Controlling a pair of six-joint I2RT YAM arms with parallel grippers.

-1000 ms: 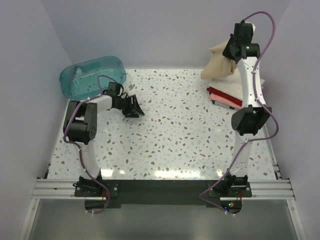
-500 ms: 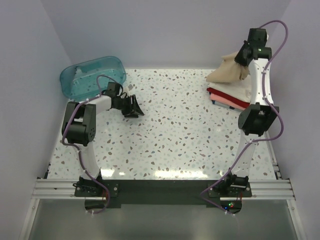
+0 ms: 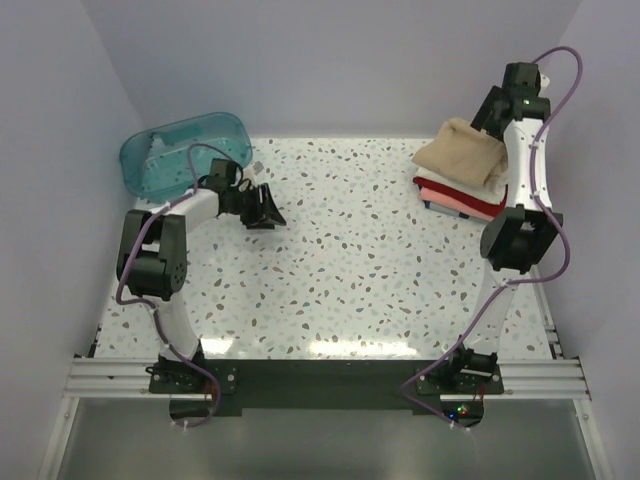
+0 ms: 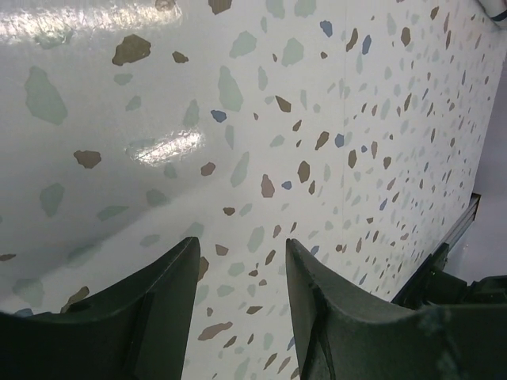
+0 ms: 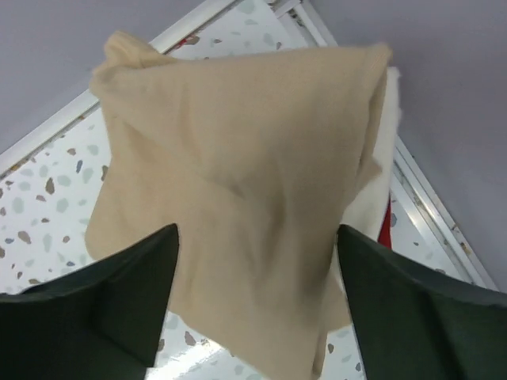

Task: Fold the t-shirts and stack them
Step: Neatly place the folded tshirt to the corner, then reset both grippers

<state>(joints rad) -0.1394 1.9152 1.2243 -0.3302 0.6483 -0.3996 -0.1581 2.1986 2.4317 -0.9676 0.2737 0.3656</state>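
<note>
While right claw [image 5: 255,237] gapes above, tan t-shirt [image 3: 462,150] tops stack [image 3: 452,197] (rumpled).

Tub [image 3: 180,150] sits at the desk's [image 3: 350,270] far-left corner. Stack [image 3: 455,197] lies at the far-right edge, with the top shirt [image 3: 462,150] on it. Left fingers [image 4: 142,324] hang over the desk, right of the tub.

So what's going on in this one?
The right gripper hangs open above the tan t-shirt, which lies a bit rumpled on top of the folded red, pink and white shirts at the far right of the table. The left gripper hovers open and empty near the teal tub.
</note>
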